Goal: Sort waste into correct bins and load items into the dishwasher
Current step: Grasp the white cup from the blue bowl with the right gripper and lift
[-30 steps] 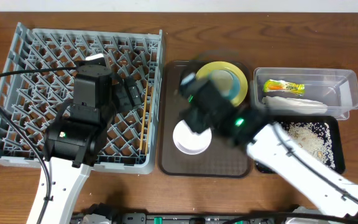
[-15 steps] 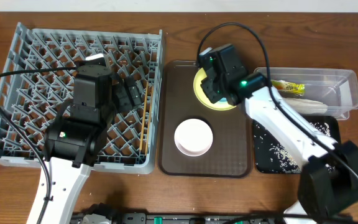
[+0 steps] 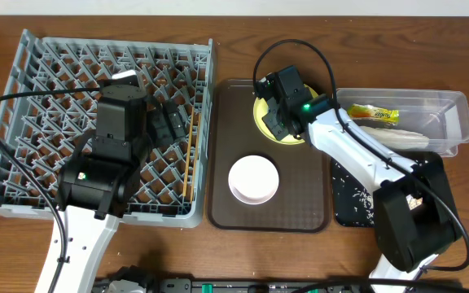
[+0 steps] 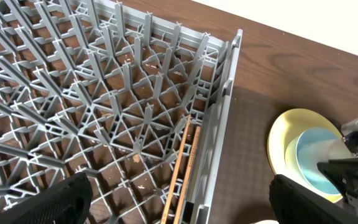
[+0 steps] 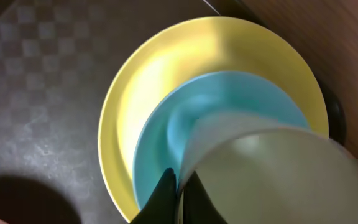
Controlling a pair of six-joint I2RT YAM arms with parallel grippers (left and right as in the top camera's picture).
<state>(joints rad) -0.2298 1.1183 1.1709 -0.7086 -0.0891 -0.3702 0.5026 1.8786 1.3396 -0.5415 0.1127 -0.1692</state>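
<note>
On the left of the bench (image 3: 234, 41) sits the grey plastic rack (image 3: 31, 106), a square lattice of upright pegs. The left pincer (image 4: 188, 200) hangs over its right half with its two dark fingers wide apart, holding nothing. Below it the thin wooden chopsticks (image 4: 182, 165) lie flat in the rack, running near to far along the inside of its right wall. Right of the rack lies a flat dark brown tray (image 3: 300, 203) with a fine chequered texture. A round white bowl (image 3: 253, 179) stands on its near half, well apart from either pincer. On the tray's far right corner is the round yellow plate (image 5: 166, 81), glossy, with the light blue bowl (image 5: 166, 137) resting on it, off centre. The white cup (image 5: 272, 174) sits in the blue bowl, blurred in the wrist view. The right pincer (image 5: 179, 190) is over this stack and hides most of it from above. Its fingers are drawn close together with the cup's thin rim between them, one tip outside the wall and one inside. Further right, a clear rectangular tub (image 3: 454, 122) holds the green-and-orange wrapper (image 3: 373, 114) at its far side and the crumpled white napkin (image 3: 393, 137) just nearer. Near of the tub, a shallow black tray (image 3: 344, 207) carries scattered rice (image 3: 363, 195), and the right arm crosses over its middle.
</note>
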